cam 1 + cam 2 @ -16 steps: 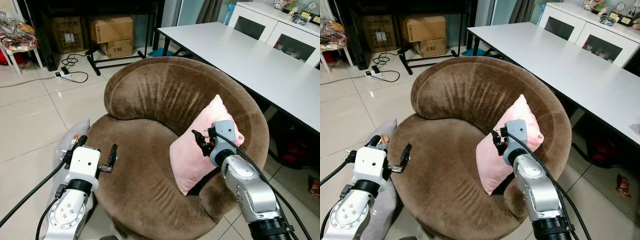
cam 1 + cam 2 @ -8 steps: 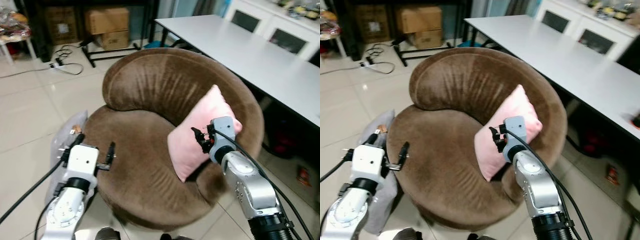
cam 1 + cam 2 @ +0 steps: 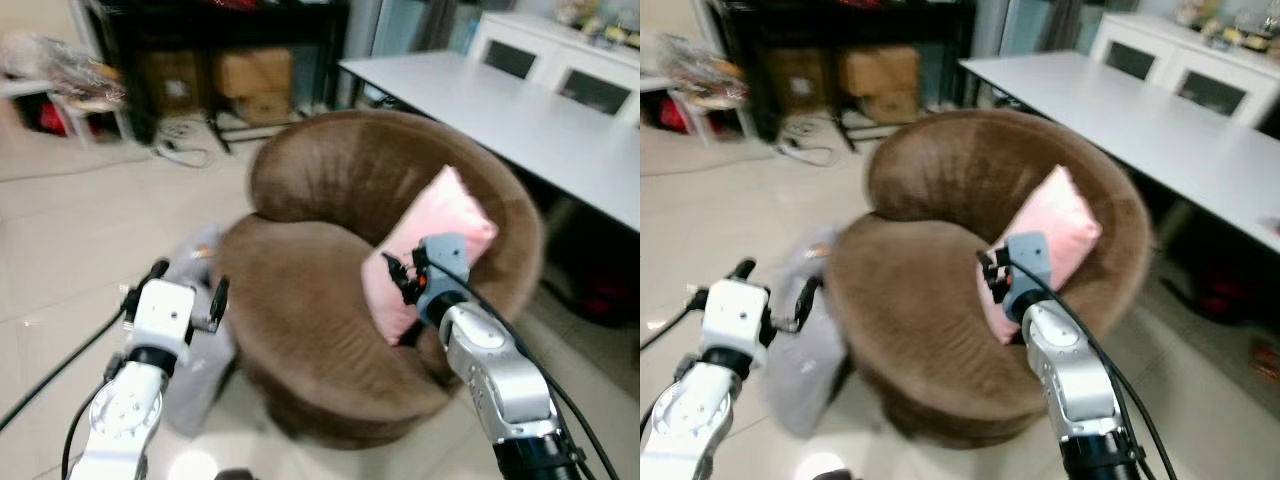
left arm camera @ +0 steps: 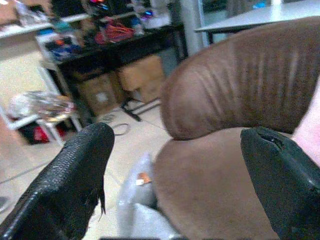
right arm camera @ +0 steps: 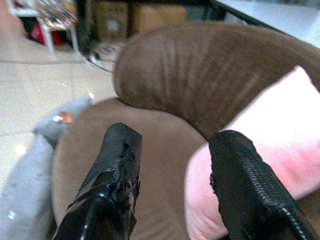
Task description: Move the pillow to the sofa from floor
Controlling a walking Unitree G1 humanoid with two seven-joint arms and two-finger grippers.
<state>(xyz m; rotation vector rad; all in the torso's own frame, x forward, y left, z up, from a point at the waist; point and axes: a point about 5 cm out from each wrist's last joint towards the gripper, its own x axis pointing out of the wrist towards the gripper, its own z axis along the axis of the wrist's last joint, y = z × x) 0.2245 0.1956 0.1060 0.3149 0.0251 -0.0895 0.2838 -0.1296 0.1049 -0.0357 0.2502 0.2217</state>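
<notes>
A pink pillow (image 3: 440, 215) leans upright against the right side of the round brown sofa (image 3: 310, 320), resting on its seat. A grey pillow (image 3: 200, 350) lies on the tiled floor against the sofa's left side. My right gripper (image 3: 398, 280) hovers open just in front of the pink pillow's lower part, with nothing between its fingers (image 5: 122, 150); the pink pillow (image 5: 265, 125) lies beyond them. My left gripper (image 3: 190, 277) is open above the grey pillow (image 4: 137, 200), at the sofa's left edge. The head views are blurred.
A long white table (image 3: 500, 110) stands close behind and to the right of the sofa. A white cabinet (image 3: 570, 70) is at the far right. Cardboard boxes (image 3: 250, 75) sit under a black shelf at the back, with cables (image 3: 185, 150) on the floor. Bare tiles stretch to the left.
The whole picture has shifted right and blurred, so the camera moved; more floor and the grey pillow show on the left. Both grippers stay open, and the pink pillow has not moved.
</notes>
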